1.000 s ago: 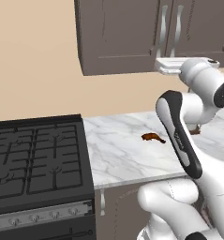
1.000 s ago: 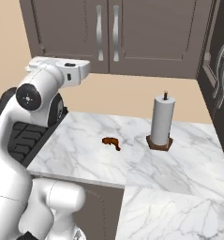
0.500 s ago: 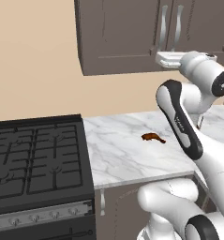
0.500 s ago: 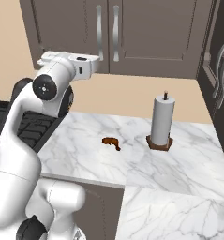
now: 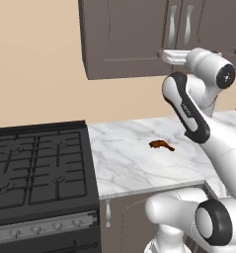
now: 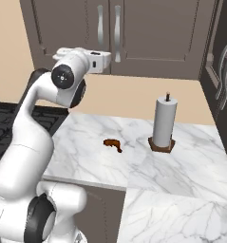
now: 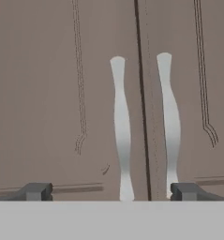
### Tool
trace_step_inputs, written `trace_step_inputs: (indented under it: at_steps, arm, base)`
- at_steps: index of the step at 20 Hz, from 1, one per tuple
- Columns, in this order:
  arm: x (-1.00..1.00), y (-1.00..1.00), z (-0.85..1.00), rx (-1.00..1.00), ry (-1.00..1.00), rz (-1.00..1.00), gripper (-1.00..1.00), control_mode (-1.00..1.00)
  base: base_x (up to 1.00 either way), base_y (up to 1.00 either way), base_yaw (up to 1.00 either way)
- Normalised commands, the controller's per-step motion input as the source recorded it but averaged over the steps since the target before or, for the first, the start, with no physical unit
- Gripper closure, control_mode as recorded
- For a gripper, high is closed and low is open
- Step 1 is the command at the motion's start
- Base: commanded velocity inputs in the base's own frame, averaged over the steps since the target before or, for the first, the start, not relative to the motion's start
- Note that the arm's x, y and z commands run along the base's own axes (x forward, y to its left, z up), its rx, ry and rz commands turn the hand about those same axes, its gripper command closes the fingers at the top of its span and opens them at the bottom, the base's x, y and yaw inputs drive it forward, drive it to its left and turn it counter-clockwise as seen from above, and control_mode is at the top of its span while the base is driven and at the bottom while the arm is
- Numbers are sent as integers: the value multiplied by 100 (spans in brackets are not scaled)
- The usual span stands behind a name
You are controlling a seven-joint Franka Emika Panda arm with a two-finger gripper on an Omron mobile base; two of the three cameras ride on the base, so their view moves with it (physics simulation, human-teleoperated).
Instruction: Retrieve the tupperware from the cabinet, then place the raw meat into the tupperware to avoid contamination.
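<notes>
The cabinet (image 5: 124, 34) (image 6: 153, 28) hangs on the wall above the counter with both doors shut. The tupperware is hidden. My gripper (image 7: 111, 192) is open, raised level with the doors' lower part and pointing straight at them, a short way off. Both fingertips (image 7: 36, 191) stand wide apart, and the two curved silver handles (image 7: 121, 131) lie between them in the hand view. The hand (image 5: 165, 54) (image 6: 109, 59) holds nothing. The raw meat (image 5: 160, 145) (image 6: 112, 144), a small reddish-brown drumstick, lies on the marble counter (image 5: 124, 168) below.
A tall white paper towel roll (image 6: 163, 122) stands on a brown base right of the meat. A black gas stove (image 5: 38, 168) borders the counter on the left. A tall dark unit with long handles (image 6: 224, 57) closes the right side.
The arm has lifted the hand and carried it closer to the cabinet doors. The jaws stayed open. The meat and the paper towel roll have not moved.
</notes>
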Motion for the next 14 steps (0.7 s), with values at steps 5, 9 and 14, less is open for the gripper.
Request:
trace_step_inputs:
  at_steps: [5,9,14]
  arm:
    - [56,-12,0,0,5,0,-100,-100]
    - [55,-10,0,0,4,0,-100,-100]
    - [56,-7,-3,0,5,0,-100,-100]
  base:
    - [0,0,0]
    - [0,0,0]
    - [0,0,0]
